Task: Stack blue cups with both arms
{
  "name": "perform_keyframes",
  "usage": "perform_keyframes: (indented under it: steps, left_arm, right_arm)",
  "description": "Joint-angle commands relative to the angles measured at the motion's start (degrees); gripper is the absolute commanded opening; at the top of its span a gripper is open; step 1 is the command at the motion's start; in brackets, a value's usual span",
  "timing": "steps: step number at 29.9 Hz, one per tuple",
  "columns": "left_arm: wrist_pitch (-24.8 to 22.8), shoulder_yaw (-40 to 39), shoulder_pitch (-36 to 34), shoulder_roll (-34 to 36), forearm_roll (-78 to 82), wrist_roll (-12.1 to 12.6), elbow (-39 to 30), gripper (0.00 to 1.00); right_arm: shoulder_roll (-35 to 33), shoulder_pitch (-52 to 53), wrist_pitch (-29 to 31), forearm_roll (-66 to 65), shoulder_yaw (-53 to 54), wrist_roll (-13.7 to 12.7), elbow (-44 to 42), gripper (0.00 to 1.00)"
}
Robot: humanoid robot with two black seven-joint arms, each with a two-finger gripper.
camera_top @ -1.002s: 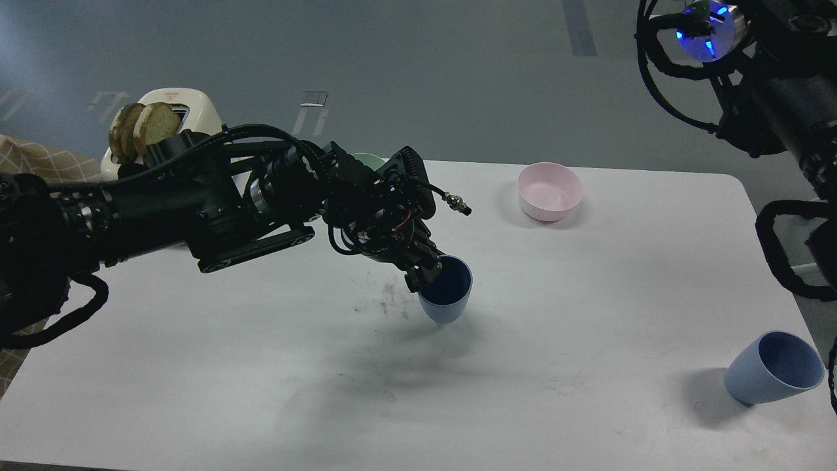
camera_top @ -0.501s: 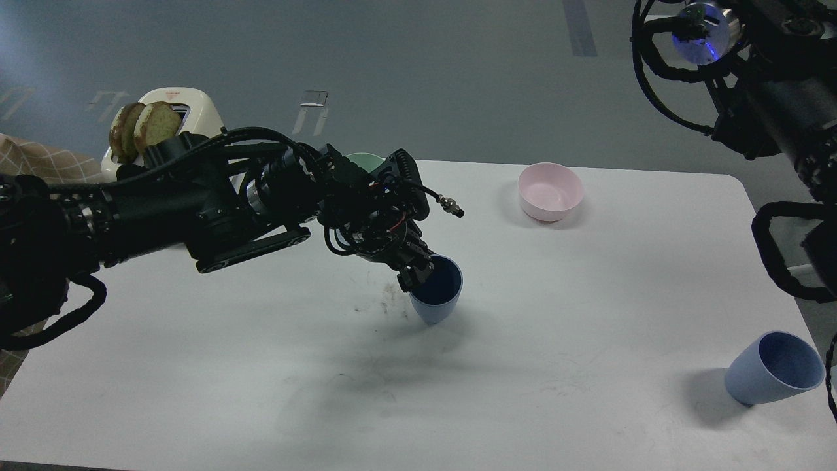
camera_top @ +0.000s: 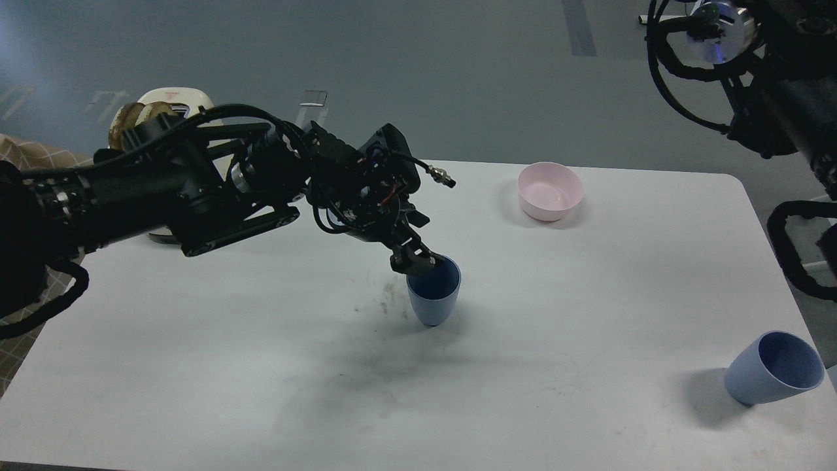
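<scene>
One blue cup [camera_top: 433, 297] stands upright near the middle of the white table [camera_top: 588, 314]. My left gripper [camera_top: 414, 260] comes in from the left and is open at the cup's rim. The second blue cup [camera_top: 775, 378] stands upright at the table's front right, its mouth facing up, far from both arms. Only upper parts of my right arm [camera_top: 771, 98] show at the top right. Its gripper is out of view.
A pink bowl [camera_top: 550, 190] sits at the back of the table, right of centre. A white toaster [camera_top: 171, 99] with bread stands at the back left, mostly behind my left arm. Dark smudges [camera_top: 386, 297] mark the table left of the upright cup.
My left gripper has moved left and risen a little, and the cup it has let go of has gone from tilted to upright on the table. The second cup has not moved.
</scene>
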Motion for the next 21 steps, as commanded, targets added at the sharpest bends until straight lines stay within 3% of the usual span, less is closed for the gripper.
perform_keyframes:
  steps: [1, 11, 21]
  left_arm:
    - [0.0, -1.4, -4.3, 6.0, -11.8, 0.0, -0.2, 0.92]
    - [0.0, -9.4, -3.3, 17.5, -46.9, 0.0, 1.8, 0.93]
    - [0.0, -9.5, 2.8, 15.9, -80.9, 0.0, 8.0, 0.93]
  right_arm:
    - [-3.5, 0.6, 0.0, -0.1, -4.8, 0.0, 1.7, 1.00]
    - [-25.1, 3.9, 0.0, -5.9, -22.3, 0.0, 23.8, 1.00]
    - [-58.1, 3.1, 0.0, -38.7, -27.4, 0.0, 53.1, 1.00]
